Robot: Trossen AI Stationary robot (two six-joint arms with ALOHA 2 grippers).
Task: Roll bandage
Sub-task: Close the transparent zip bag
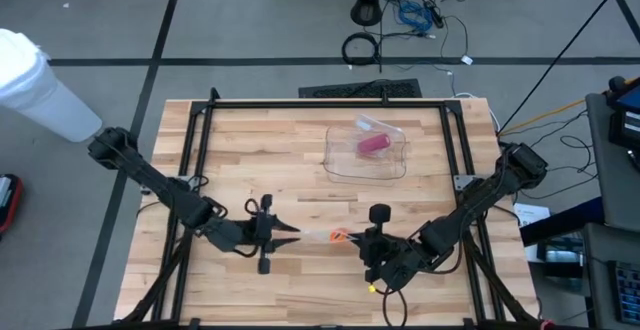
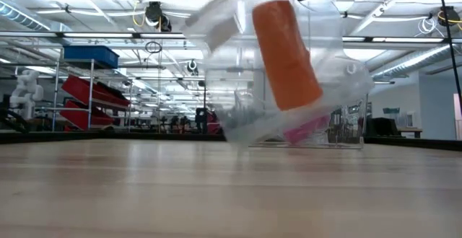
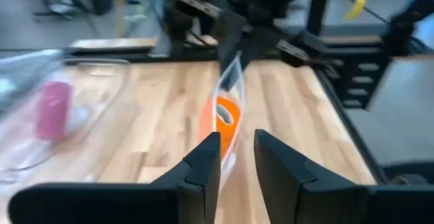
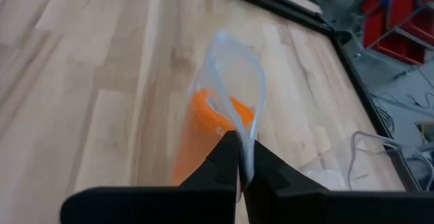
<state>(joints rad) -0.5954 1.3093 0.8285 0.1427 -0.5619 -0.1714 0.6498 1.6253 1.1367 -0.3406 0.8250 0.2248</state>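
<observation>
While right gripper [image 4: 239, 157] fingers pinch the clear bag [image 4: 234, 75] holding the orange bandage roll [image 4: 200, 132], left gripper [image 3: 236, 157] fingers gape beside it; thin film may slip.

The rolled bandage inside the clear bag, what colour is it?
Orange rolled bandage; clearest in the right wrist view.

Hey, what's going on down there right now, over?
Right gripper shut on clear bag holding orange roll. Left gripper open at the bag's other end. Bag off the table. Nothing blocking.
</observation>
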